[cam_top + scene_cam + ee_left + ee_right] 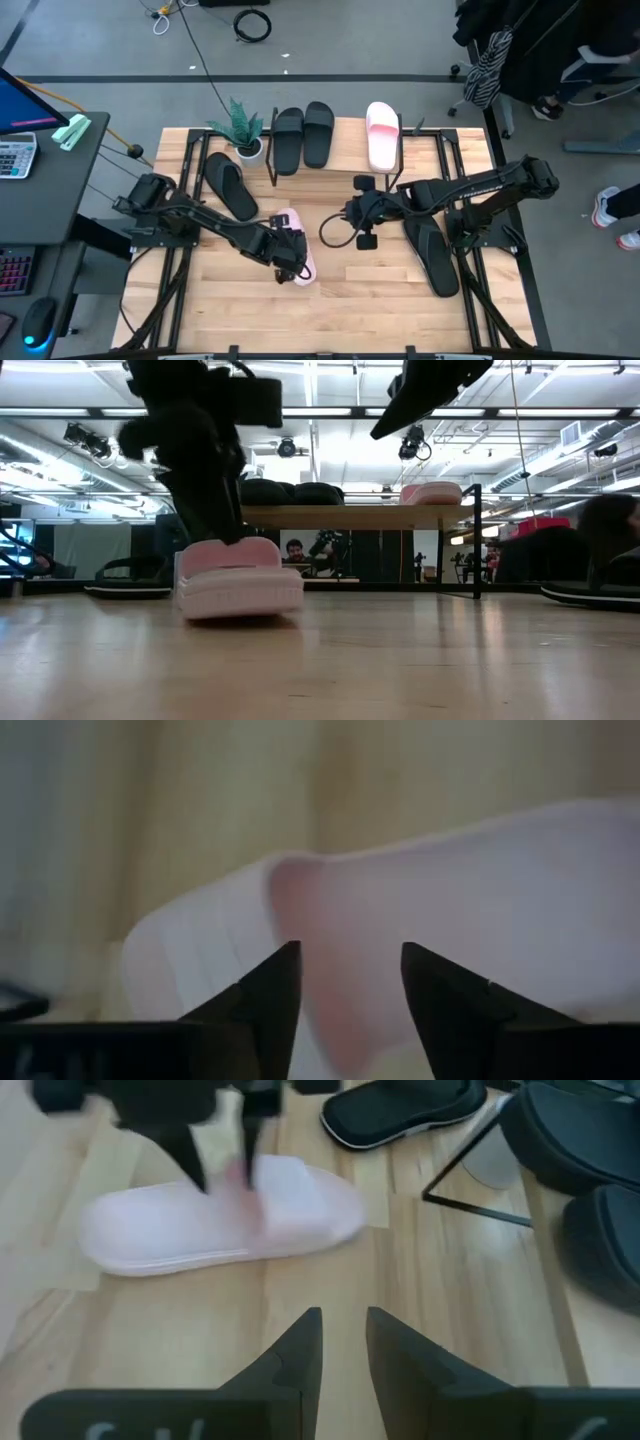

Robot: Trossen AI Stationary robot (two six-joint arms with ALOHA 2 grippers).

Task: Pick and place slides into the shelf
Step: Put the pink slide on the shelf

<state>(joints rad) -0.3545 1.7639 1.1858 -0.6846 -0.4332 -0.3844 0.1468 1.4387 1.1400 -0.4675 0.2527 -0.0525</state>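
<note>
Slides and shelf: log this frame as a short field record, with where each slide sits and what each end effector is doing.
on shelf: two black slides and one pink slide on the shelf top board
on table, left: one black slide
on table, right: one black slide
on table, centre: pink slide flat on the wood
left end effector: at the centre pink slide, fingers apart astride it
right end effector: hovering mid-table, holding nothing, fingers slightly apart
placed: three of six

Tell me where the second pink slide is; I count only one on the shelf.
High view: the pink slide lies on the table, left of centre, under the left gripper.
</note>
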